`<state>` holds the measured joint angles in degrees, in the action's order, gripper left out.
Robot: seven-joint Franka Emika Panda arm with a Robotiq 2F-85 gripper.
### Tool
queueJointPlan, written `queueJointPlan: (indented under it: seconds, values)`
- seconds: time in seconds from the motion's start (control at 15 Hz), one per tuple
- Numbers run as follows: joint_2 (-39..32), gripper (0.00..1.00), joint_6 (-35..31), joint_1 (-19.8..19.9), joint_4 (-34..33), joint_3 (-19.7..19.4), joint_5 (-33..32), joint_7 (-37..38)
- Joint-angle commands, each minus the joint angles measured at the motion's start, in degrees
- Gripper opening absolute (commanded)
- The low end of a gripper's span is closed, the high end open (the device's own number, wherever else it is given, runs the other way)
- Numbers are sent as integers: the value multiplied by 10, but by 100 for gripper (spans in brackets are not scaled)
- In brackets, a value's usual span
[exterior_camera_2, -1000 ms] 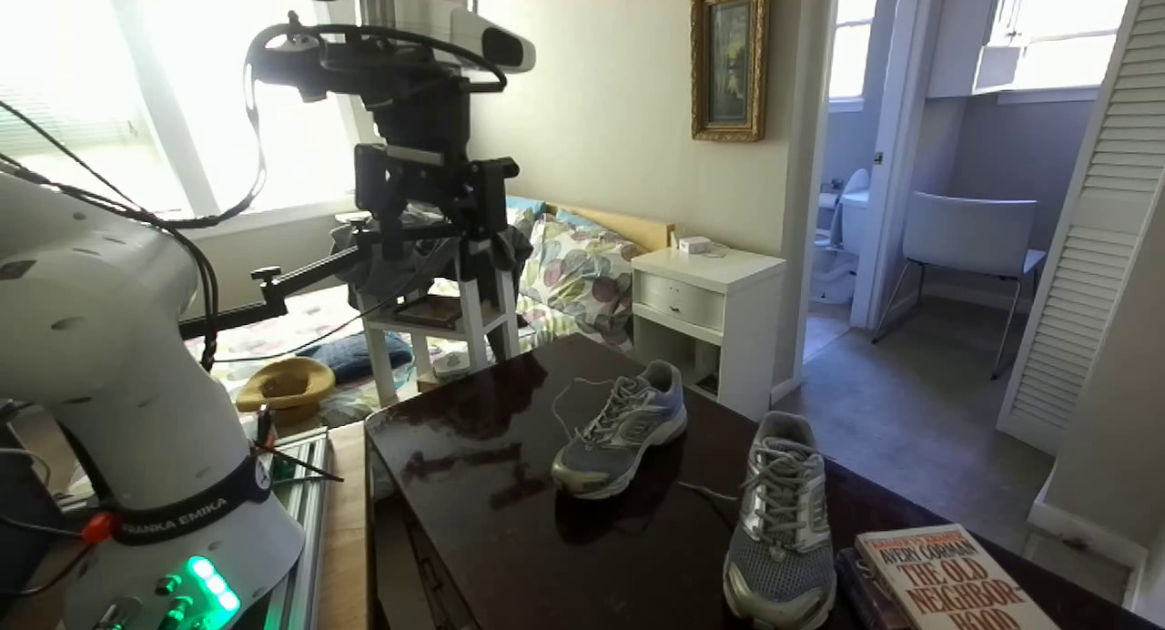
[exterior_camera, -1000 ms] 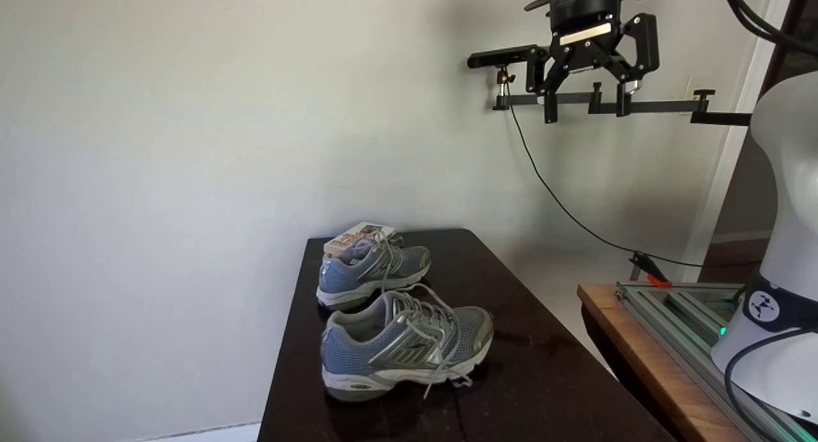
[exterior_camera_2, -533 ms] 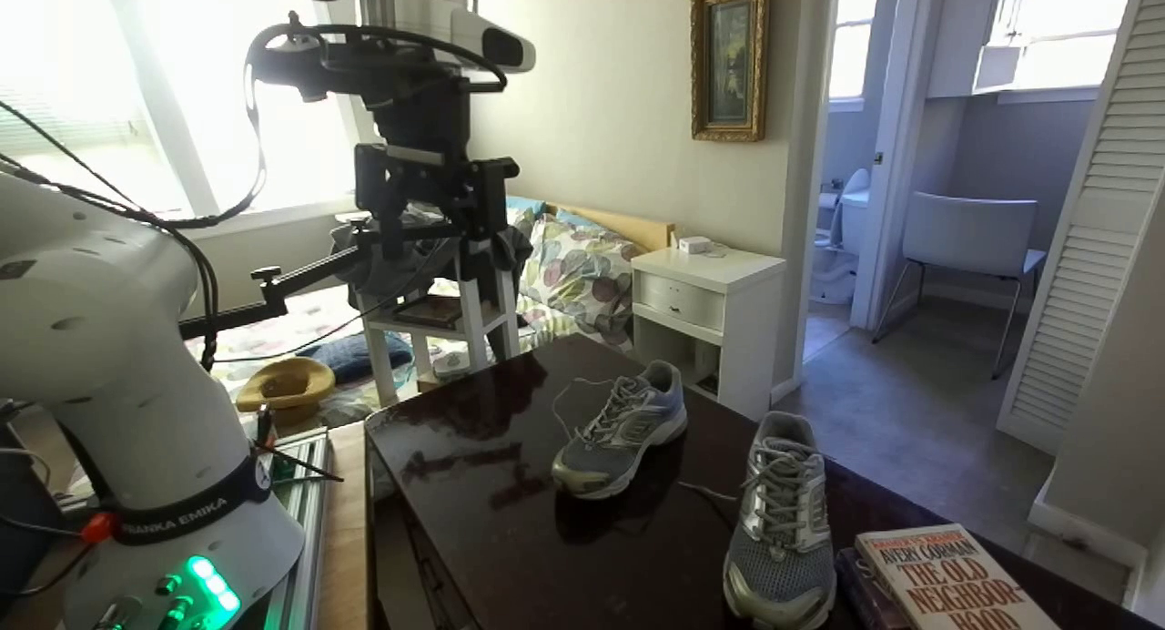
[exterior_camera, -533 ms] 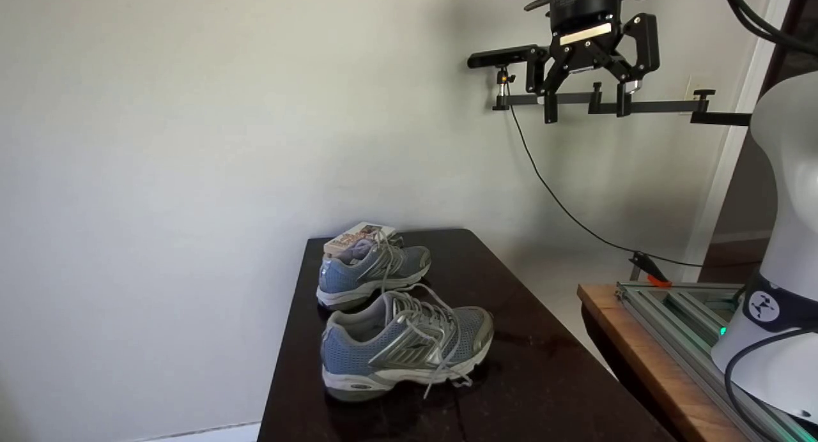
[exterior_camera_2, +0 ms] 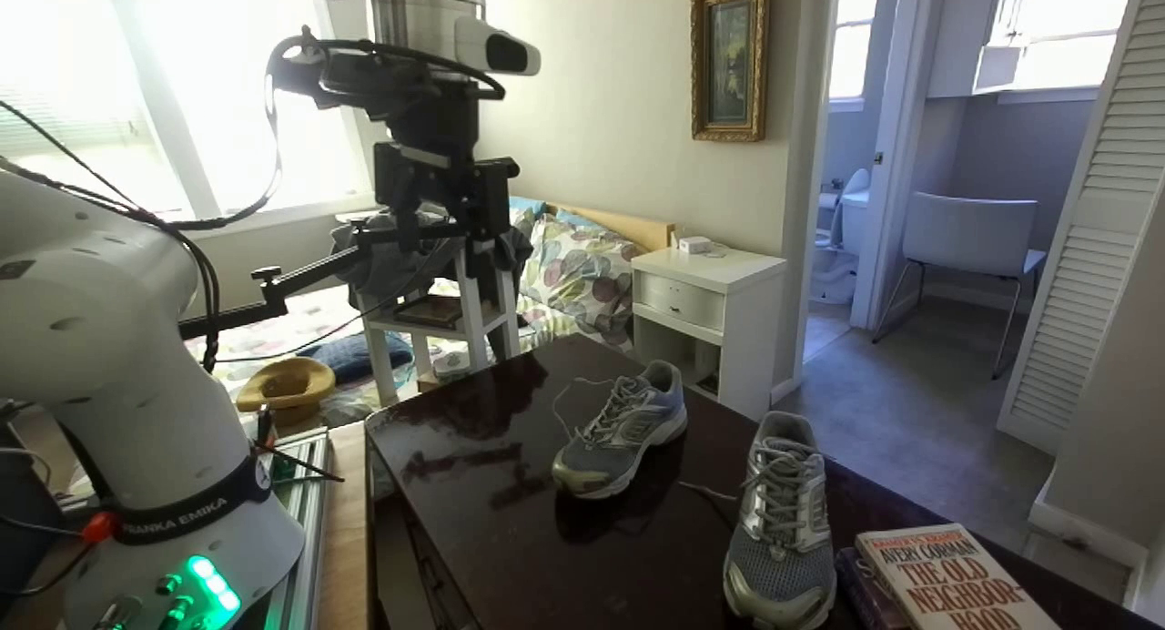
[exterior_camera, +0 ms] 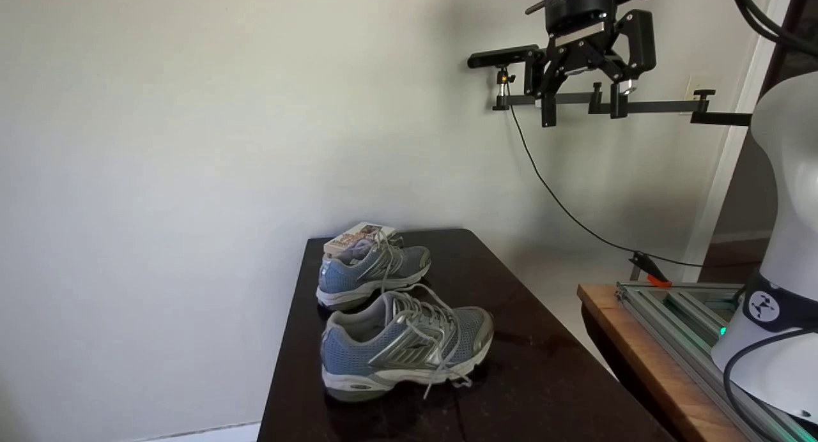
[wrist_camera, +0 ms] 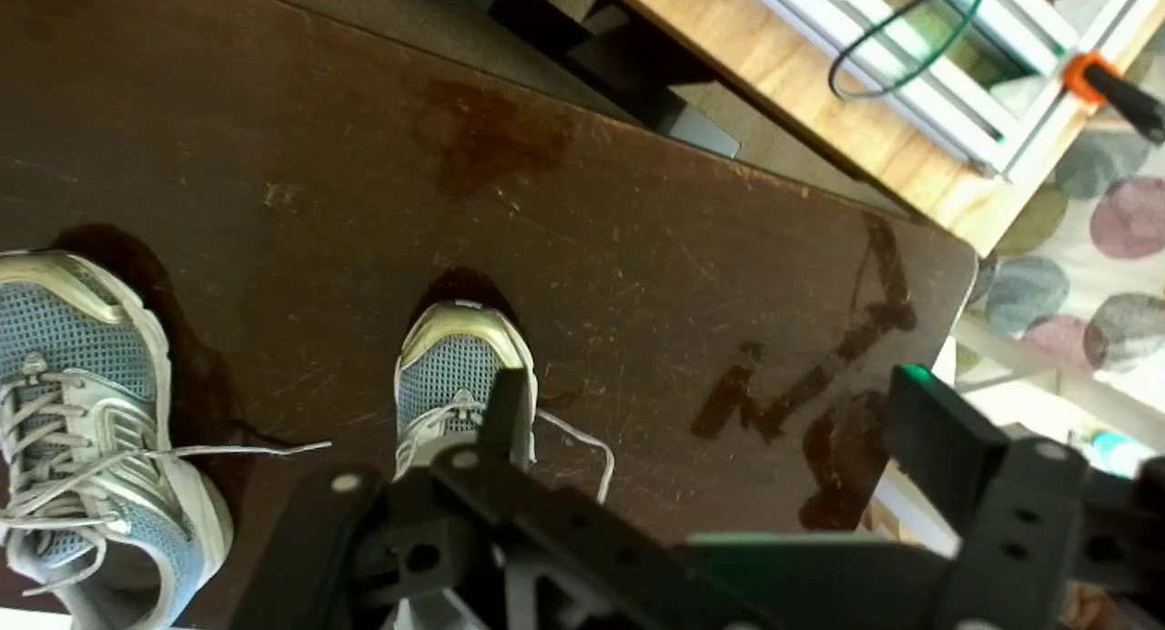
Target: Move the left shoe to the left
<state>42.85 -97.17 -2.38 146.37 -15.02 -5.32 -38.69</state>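
Observation:
The left shoe, a grey and pale-blue mesh sneaker with whitish sole, stands upright on the dark table; it is the near one in an exterior view (exterior_camera: pixel 364 359) and shows in an exterior view (exterior_camera_2: pixel 628 430). Its twin (exterior_camera: pixel 374 269), with lavender lining, stands beside it, also in an exterior view (exterior_camera_2: pixel 783 521). My gripper (exterior_camera: pixel 583 113) is open and empty, high above the table, toward the robot base from the shoes. In the wrist view my gripper (wrist_camera: pixel 714 389) is wide apart; one finger hides the heel half of the left shoe (wrist_camera: pixel 455 366). The twin (wrist_camera: pixel 82 348) lies farther left.
Books (exterior_camera_2: pixel 947 575) lie beside the twin at the table's edge. The dark table (exterior_camera_2: pixel 491 521) borders the wooden robot bench (exterior_camera: pixel 658 352). A camera arm (exterior_camera: pixel 664 106) with a cable stands behind the gripper. A white nightstand (exterior_camera_2: pixel 710 275) stands beyond the table.
My gripper has shifted and tilted slightly, a little away from the robot base in both exterior views. It stays open. The shoes have not moved.

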Motion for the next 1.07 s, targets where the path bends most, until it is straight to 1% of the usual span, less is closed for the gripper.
queueJointPlan:
  seconds: [0.0,0.13,0.33,0.67,0.73,0.87,1.0]
  values:
    - [-99,100,-87,-13,-22,33,85,118]
    - [-147,100,-163,-18,-25,45,125,167]
    - [-224,100,-281,-7,-23,52,162,214]
    - [-318,100,-440,5,-17,60,217,294]
    - [-283,100,-400,9,-6,61,191,264]
    - [-310,100,-433,11,-7,64,200,279]
    - [-317,100,-437,13,-11,65,202,284]
